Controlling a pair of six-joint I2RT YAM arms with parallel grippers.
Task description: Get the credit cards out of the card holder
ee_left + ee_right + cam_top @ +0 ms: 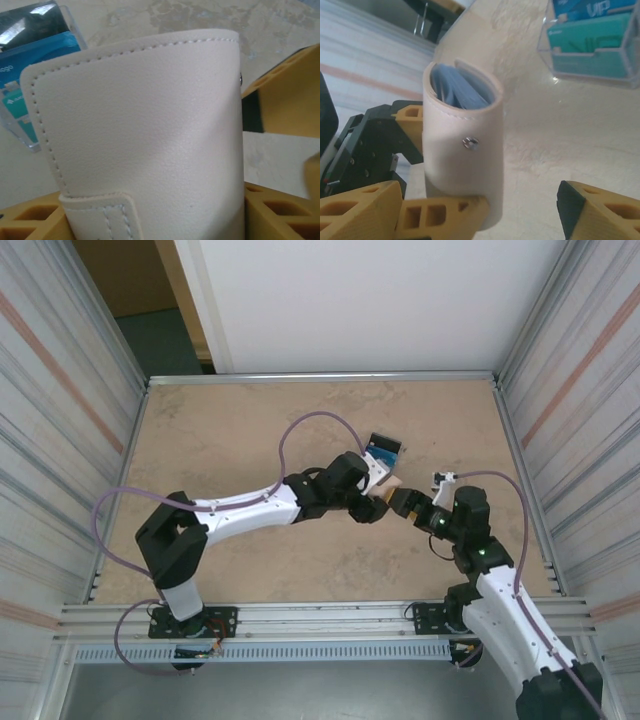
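Scene: two arms met at mid-table [230, 440], the holder between their grippers.
Holder: the tan holder [462, 150] stood off the table, curled into a tube, its pale blue lining showing at the open top.
Left gripper: the left gripper [155, 222] was clamped on the holder's lower part, a yellow finger on either side.
Right gripper: the right gripper [522, 207] had its jaws spread wide. Neither finger touched the holder, so it grasped nothing.
Cards: teal, blue and black cards [590, 55] stood in a clear box [546, 47] on the table, near the holder but apart from it.
Done: those cards lay outside the holder.
Left: it could not be told whether a card remained among the blue folds. If one did, the open gripper was not placed to reach in and draw it out.
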